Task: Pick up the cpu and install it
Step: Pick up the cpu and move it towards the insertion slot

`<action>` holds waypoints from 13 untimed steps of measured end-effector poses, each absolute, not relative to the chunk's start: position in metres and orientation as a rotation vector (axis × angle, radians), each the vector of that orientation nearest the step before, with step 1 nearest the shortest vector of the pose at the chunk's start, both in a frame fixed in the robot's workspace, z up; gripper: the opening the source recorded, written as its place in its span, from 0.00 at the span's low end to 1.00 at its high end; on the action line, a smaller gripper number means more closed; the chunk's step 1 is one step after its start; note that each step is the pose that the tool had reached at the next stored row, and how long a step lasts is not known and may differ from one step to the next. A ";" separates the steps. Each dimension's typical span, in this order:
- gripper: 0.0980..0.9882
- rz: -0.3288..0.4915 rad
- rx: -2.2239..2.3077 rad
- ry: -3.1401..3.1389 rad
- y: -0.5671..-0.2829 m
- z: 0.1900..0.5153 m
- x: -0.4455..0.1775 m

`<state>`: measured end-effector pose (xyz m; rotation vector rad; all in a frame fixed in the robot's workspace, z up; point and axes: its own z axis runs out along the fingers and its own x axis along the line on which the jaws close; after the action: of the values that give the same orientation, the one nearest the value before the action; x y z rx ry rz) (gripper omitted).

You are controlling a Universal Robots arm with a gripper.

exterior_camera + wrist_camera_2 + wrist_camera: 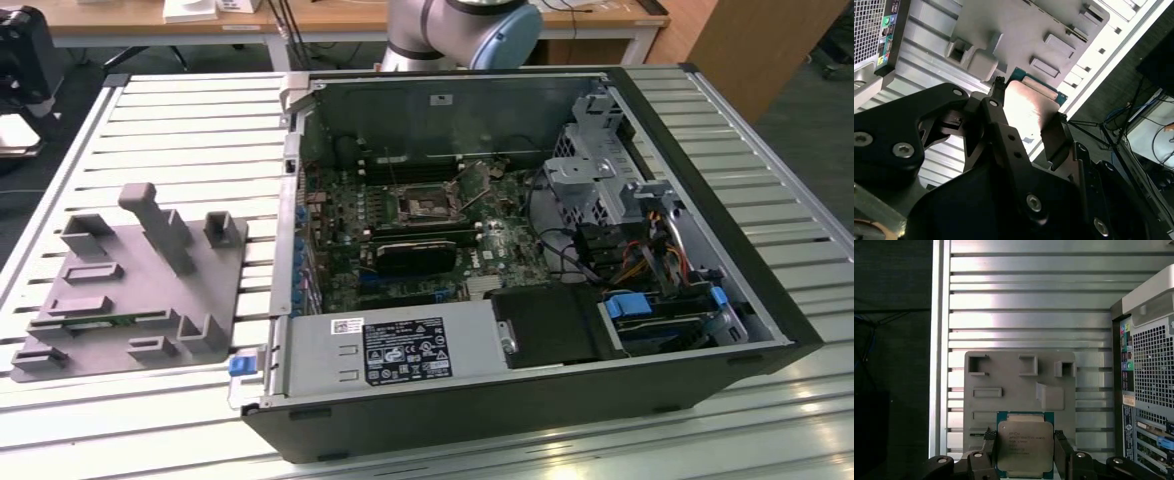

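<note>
cpu (1025,445): in both wrist views it sits between the gripper's fingers, over the low end of the tray (1019,385), the end away from the tall posts. It's lifted clear of the tray.
gripper (1024,434): closed on the cpu, still fairly wide open. One of the black fingers (989,440) is against each of two opposite edges, with nothing else in the grip.
handling: I'd guess it's light, thin and totally stiff. The metal lid looks slick, so pinching the board edges like this seems the sane hold. The underside is probably the fragile part, so keep it flat.
cpu look: square, with a silver-grey lid that has stepped corners and a thin green board rim. The lid glares bright in the second wrist view.
tray: matte grey plastic, blocky, with moulded pockets and posts. It's near the worktop (160,130) edge on the exterior view's left.
worktop: ribbed aluminium slats, shiny.
case (534,400): black metal, lying open side up next to the tray, well apart from the cpu.
socket (427,205): square, dark, on the board inside the case.
</note>
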<state>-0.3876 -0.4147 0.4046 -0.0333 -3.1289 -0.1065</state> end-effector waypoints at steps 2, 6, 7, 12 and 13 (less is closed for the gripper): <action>0.50 -0.107 -0.033 -3.129 -0.415 0.405 -0.385; 0.50 -0.107 -0.033 -3.129 -0.415 0.404 -0.380; 0.50 -0.107 -0.033 -3.129 -0.415 0.404 -0.378; 0.50 -0.108 -0.033 -3.129 -0.415 0.404 -0.372; 0.50 -0.108 -0.033 -3.129 -0.415 0.404 -0.371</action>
<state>-0.3711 -0.4147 0.4041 -0.0333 -3.1288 -0.1079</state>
